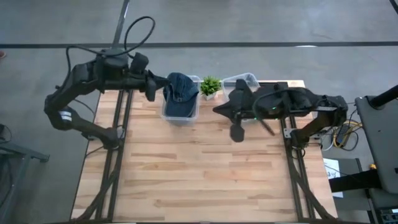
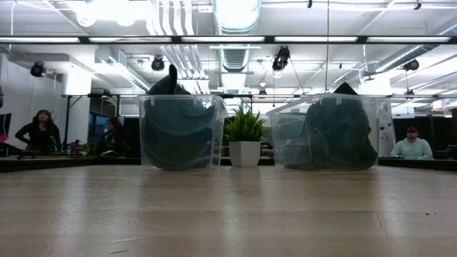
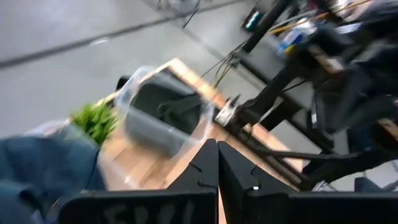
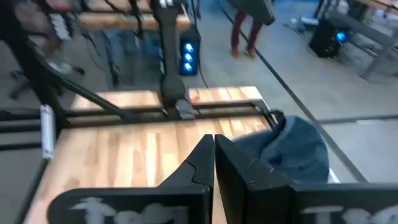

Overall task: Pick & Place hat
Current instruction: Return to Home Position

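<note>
A blue cap [image 1: 180, 88] lies in the left clear bin [image 1: 181, 116] at the far edge of the counter [image 1: 199, 174], heaped above the bin's rim. A small potted plant [image 1: 210, 85] stands just to the right of it, between that bin and a second clear bin [image 1: 246, 79]. The left tool [image 3: 217, 144] hangs just to the left of the cap, its fingers pressed together and holding nothing. The right tool [image 4: 214, 138] is above the counter near the second bin, pointing left, also closed and empty.
</note>
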Tool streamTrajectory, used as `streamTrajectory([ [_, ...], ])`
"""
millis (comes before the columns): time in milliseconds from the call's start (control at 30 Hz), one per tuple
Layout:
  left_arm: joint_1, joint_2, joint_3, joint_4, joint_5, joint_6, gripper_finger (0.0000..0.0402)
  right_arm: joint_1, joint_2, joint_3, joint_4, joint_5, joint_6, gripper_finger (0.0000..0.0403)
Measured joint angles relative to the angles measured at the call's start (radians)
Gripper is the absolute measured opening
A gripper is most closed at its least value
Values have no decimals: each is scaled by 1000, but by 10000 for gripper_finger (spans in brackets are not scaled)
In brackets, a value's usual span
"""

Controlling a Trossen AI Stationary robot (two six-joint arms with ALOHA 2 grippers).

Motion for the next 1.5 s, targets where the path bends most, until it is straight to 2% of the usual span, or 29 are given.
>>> streamTrajectory([
  [100,-64,-20,-14,69,-39,35,0,0,-58,-53,61,-40,-5,8],
  [200,-125,-52,-63,135,-48,78,0,2,-152,-169,167,-85,-6,8],
  [467,-225,-184,-336,384,-52,74,0,1,-460,-534,388,-62,99,8],
  [567,-231,-247,-430,407,-52,85,0,2,-550,-615,354,7,238,8],
  [633,-231,-291,-478,363,-53,126,0,0,-604,-655,280,29,314,8],
  [733,-235,-358,-547,257,-55,51,0,0,-668,-691,158,78,267,8],
  [833,-252,-416,-639,332,-56,72,0,2,-712,-727,139,50,325,8],
  [1000,-278,-506,-807,501,-17,175,0,22,-757,-817,201,-3,240,8],
  [1067,-284,-547,-874,552,28,204,0,26,-777,-866,231,9,224,8],
  [1167,-284,-605,-981,633,42,221,0,25,-823,-957,289,50,196,8],
  [1333,-284,-708,-1151,816,78,276,0,26,-909,-1117,491,17,90,8],
  [1500,-284,-788,-1285,831,85,248,0,25,-994,-1256,552,11,63,8],
])
